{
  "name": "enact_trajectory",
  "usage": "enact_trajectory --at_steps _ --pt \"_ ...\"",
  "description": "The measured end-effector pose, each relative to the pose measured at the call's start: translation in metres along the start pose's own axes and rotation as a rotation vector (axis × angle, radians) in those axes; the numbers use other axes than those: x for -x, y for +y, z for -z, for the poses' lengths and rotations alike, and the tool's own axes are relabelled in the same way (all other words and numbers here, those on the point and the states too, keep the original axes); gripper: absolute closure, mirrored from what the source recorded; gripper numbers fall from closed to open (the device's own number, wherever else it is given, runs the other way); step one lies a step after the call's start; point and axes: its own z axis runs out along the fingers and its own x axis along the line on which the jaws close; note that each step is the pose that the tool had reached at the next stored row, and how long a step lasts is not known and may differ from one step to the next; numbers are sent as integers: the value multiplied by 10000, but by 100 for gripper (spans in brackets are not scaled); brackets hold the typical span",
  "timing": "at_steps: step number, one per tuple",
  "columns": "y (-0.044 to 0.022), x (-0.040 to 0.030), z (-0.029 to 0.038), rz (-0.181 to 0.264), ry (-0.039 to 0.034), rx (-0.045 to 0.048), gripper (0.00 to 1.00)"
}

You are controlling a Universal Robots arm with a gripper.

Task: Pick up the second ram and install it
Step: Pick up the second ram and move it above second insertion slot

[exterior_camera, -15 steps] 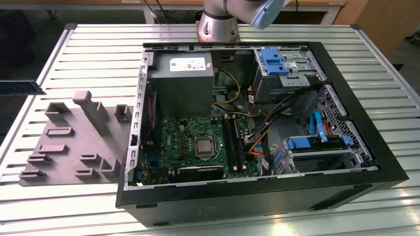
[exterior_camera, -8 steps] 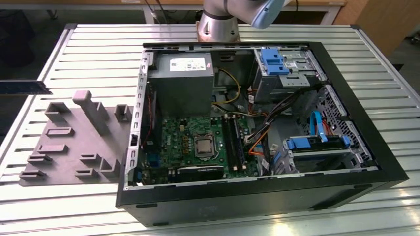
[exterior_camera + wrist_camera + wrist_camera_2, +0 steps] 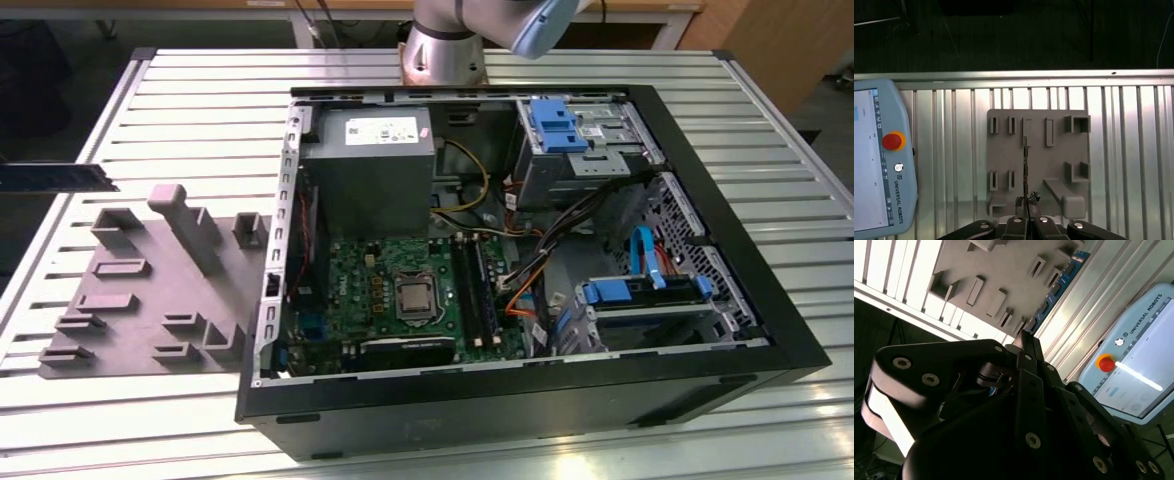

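Note:
My gripper [image 3: 1027,204] is shut on the second ram [image 3: 1025,160], a thin dark board seen edge-on in the first wrist view. The stick hangs over the grey holder tray [image 3: 1054,165]. In the second wrist view the ram [image 3: 1056,287] sticks out from between the black fingers [image 3: 1024,390] as a blue-green strip with chips, and the tray [image 3: 1004,265] lies behind it. In the exterior view the ram [image 3: 56,177] hovers level at the far left, above the tray [image 3: 147,290] and well apart from the computer case.
The open computer case [image 3: 534,400] lies at the middle and right of the slatted table, with its motherboard and black memory slots [image 3: 477,285] exposed. A teach pendant [image 3: 879,160] with a red stop button rests on the slats beside the tray. The table's edge [image 3: 1014,76] is near.

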Motion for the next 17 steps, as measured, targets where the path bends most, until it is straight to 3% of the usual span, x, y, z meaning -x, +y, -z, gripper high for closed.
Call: enact_trajectory --at_steps 17 --pt "-116 5 3 0 -1 -1 89"
